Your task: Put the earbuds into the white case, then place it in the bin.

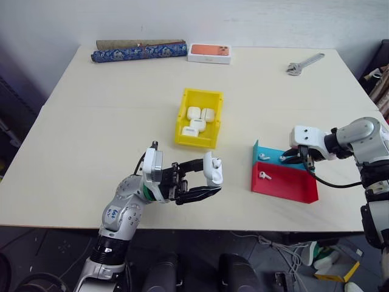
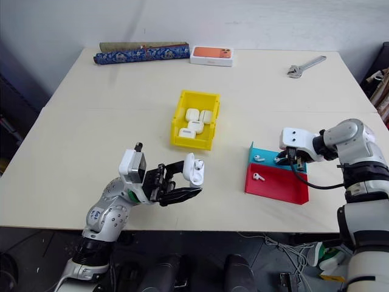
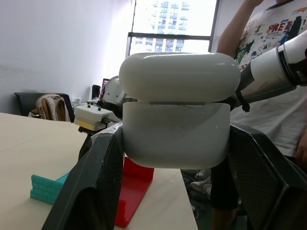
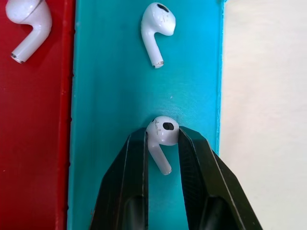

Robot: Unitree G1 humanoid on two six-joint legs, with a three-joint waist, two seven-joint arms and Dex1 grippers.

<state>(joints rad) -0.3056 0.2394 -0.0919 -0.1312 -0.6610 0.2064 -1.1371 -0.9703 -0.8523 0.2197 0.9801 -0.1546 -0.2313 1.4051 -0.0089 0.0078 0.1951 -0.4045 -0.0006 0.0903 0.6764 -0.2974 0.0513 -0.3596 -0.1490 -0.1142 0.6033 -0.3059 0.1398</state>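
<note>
Over the blue tray (image 4: 115,86), right fingers (image 4: 136,165) pinch an earbud (image 4: 161,136).

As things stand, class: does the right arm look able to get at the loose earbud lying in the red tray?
Probably yes. The red tray adjoins the blue tray under the right gripper, and its earbud lies uncovered. But the gripper is shut on another earbud.

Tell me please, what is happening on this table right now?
A two-armed robot is packing earbuds. Its left gripper holds a white case with the lid open, above the table. Its right gripper has its jaws closed on one earbud in the blue tray. Another earbud lies in that tray, and one in the red tray. The yellow bin already holds several cases.
</note>
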